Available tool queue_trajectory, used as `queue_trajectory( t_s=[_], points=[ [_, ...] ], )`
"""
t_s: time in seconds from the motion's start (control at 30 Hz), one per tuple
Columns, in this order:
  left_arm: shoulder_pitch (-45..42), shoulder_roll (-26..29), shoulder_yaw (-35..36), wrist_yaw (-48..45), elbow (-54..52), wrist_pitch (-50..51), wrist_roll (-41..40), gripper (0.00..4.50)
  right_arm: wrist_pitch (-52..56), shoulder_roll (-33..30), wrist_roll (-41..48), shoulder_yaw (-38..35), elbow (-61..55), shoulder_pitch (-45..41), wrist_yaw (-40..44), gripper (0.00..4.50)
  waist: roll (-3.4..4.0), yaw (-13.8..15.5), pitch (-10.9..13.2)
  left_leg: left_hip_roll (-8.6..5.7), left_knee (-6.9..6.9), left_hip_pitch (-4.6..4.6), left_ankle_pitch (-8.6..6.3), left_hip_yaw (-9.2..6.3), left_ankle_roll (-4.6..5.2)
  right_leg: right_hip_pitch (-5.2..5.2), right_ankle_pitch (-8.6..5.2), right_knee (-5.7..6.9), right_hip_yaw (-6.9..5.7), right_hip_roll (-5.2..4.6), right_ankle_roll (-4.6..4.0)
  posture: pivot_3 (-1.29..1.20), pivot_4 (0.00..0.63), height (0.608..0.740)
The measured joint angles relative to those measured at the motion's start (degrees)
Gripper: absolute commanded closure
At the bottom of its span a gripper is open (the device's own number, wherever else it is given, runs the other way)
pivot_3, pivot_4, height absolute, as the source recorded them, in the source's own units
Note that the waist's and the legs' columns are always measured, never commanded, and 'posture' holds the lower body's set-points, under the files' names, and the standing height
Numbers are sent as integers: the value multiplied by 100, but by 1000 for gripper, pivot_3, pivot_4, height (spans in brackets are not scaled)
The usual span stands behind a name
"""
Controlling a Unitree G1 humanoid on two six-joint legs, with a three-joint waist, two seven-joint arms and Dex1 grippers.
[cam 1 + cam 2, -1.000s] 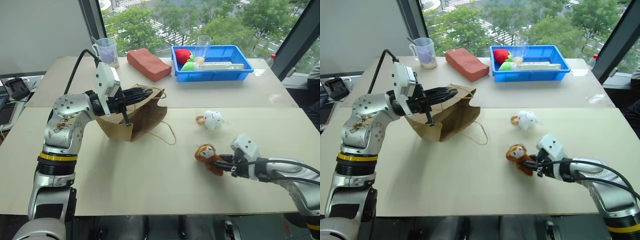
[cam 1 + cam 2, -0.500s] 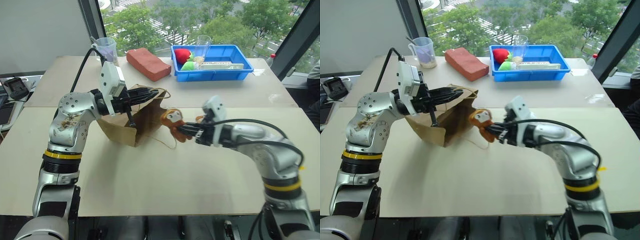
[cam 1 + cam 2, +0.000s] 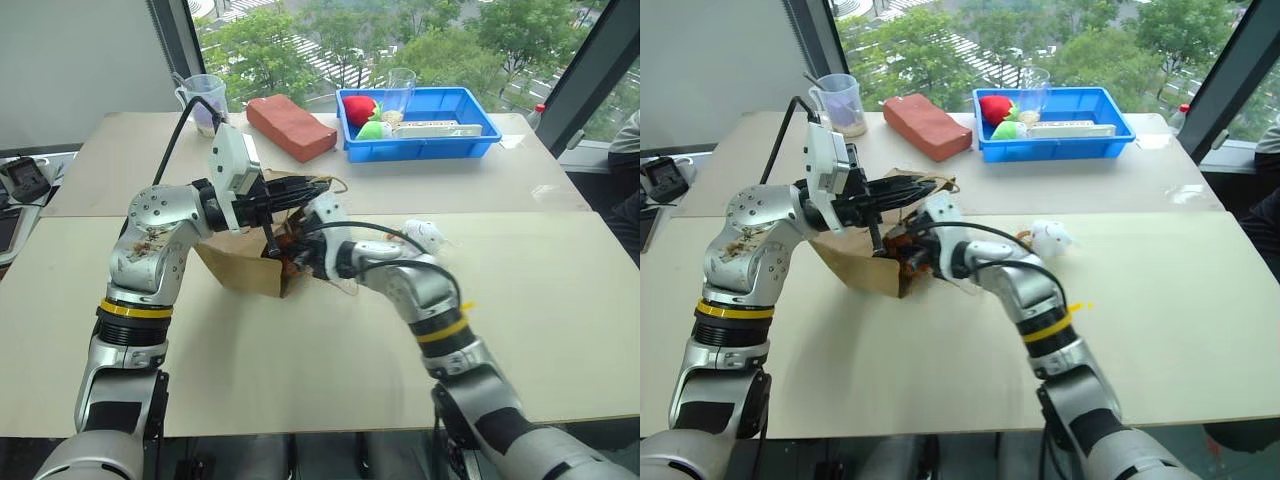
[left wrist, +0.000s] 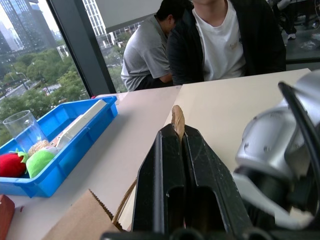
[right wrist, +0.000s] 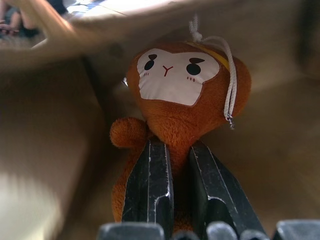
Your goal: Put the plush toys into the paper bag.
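Right wrist view has the right gripper clamped on the monkey inside the bag, whose rim the left gripper pinches shut-jawed.

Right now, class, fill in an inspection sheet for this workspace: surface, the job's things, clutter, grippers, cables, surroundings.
Surface: pale tables pushed together.
Job's things: paper bag on its side, mouth held open; brown monkey at the bag's mouth; white plush toy on the table beside the bag.
Clutter: reddish block; blue tray with a red item, a green item and a clear cup; measuring cup.
Grippers: left gripper shut on the bag's top edge; right gripper shut on the monkey.
Cables: black cable looping over the left arm; another along the right arm.
Surroundings: windows onto trees; two people seated beyond the table.
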Motion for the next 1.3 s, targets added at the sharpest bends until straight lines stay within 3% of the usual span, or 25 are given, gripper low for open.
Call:
queue_trajectory(
  t_s=[0.07,0.2,0.23,0.4,0.7,0.9,1.03,1.23,1.3],
  points=[
    [-25,-1,0,1,0,0,0,4500,-261,128,-145,22,237,0,-14,3453,0,3,0,-1,1,0,0,0,0,0,0,0,0,0,0,0,150,740],
    [-34,0,0,1,1,0,2,4500,-573,311,-154,-102,410,21,13,2204,1,-9,0,0,-1,0,2,-1,-4,-3,0,2,0,0,0,0,150,740],
    [-34,0,0,0,1,-1,2,4500,-617,319,-147,-163,401,24,59,1715,1,-17,0,0,-2,0,3,-2,-5,-3,0,3,0,1,0,0,150,740],
    [-40,-1,-7,-4,28,-18,6,4500,-642,-78,-93,-292,-47,343,412,78,1,1,0,-1,-1,0,1,-3,-1,-2,0,3,-1,-1,0,0,150,740],
    [-84,14,-31,-59,149,-83,16,4500,-421,-1569,236,-972,-1395,1092,922,28,1,17,0,2,-1,2,-2,1,3,1,0,1,1,2,0,0,150,740],
    [-79,69,-9,-79,152,-146,15,4500,-964,-2780,-278,-1606,-1105,1200,741,28,0,43,1,-1,2,4,-4,10,7,11,0,-6,3,-2,0,0,150,740],
    [-76,69,-10,-77,152,-149,15,4500,-1431,-3085,-748,-1615,-228,1209,594,28,-1,36,1,1,1,4,-4,14,7,11,0,-6,6,-2,0,0,150,740],
    [-75,69,-10,-74,152,-152,18,4500,-1349,-2980,-763,-1632,556,1186,694,28,0,19,1,4,1,3,-4,14,8,10,0,-7,9,-1,0,0,150,740],
    [-76,70,-10,-70,152,-152,20,4500,-1260,-2949,-664,-1654,603,1150,746,562,0,24,1,3,2,3,-4,14,8,10,0,-7,9,-2,0,0,150,740]
  ],
)
